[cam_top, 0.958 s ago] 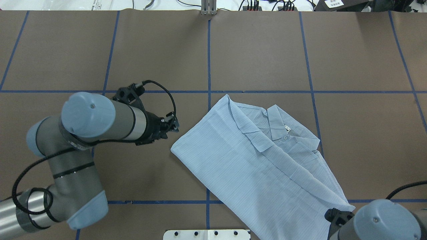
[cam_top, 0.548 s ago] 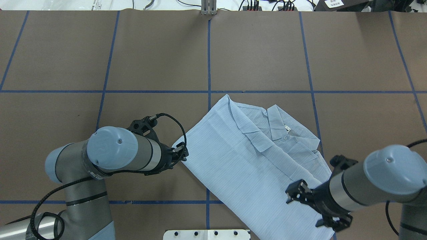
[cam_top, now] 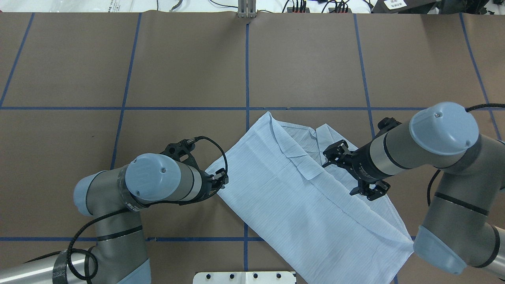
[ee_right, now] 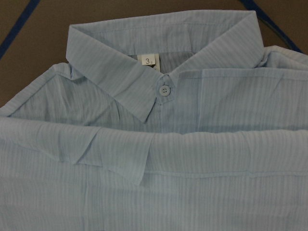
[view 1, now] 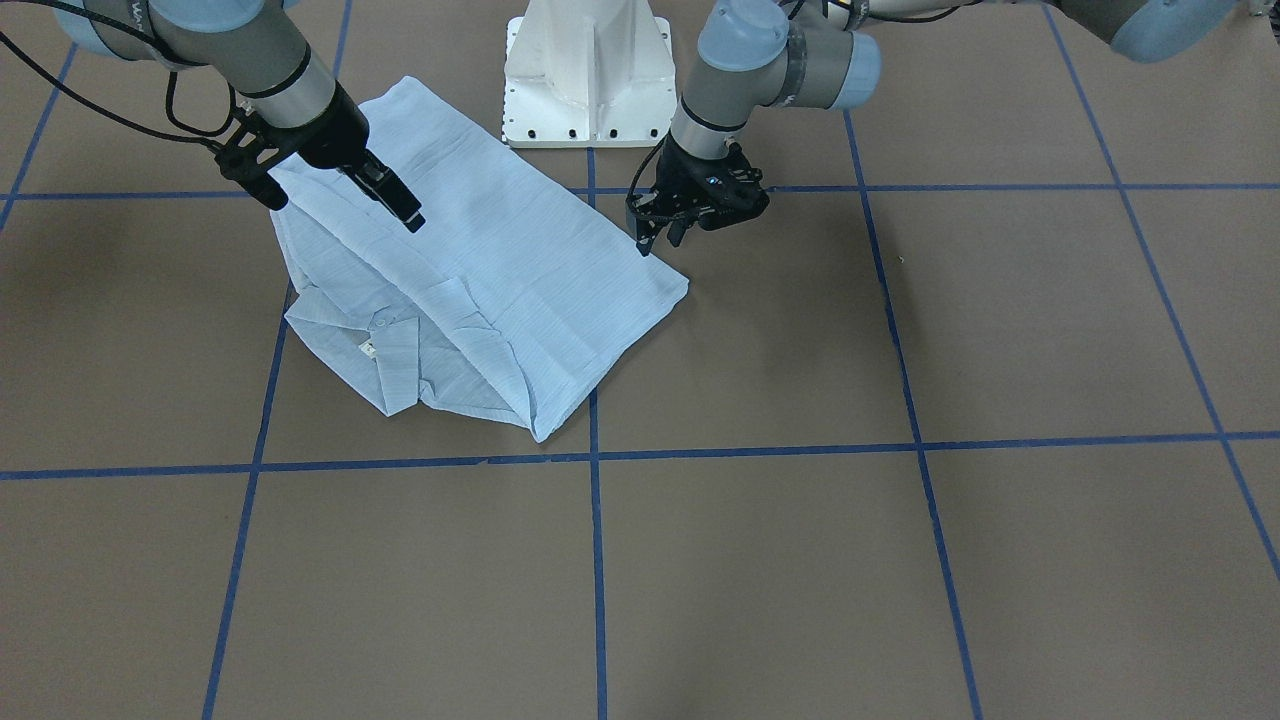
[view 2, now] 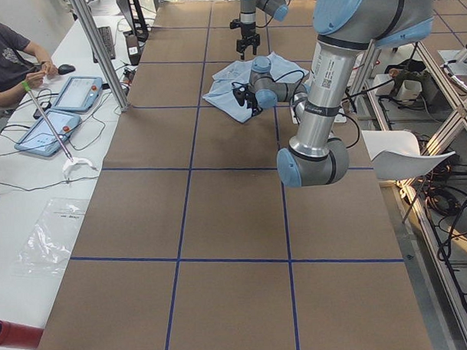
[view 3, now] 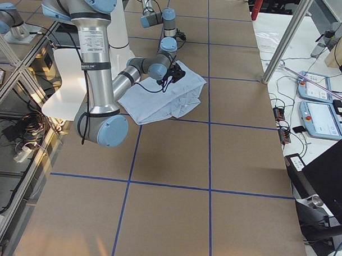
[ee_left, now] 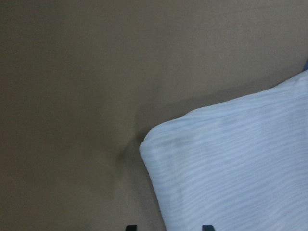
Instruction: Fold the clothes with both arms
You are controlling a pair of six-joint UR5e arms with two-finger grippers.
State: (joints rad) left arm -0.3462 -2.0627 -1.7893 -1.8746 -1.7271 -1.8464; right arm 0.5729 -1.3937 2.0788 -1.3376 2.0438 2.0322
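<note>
The light blue shirt [cam_top: 284, 197] lies partly folded on the table [cam_top: 177, 59], near the middle of the robot-side edge, collar [ee_right: 120, 82] toward the far edge. The left gripper [cam_top: 221, 180] sits at the shirt's left corner with its 2 fingers apart. The right gripper [cam_top: 339, 177] hovers spread wide beside the collar, whose label [ee_right: 148, 59] reads 3.

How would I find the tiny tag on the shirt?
Look at the light blue shirt lying on the brown table, and find its collar. Just inside the collar, above the top white button, sits a small white label; it alone has a 3 printed on it.
</note>
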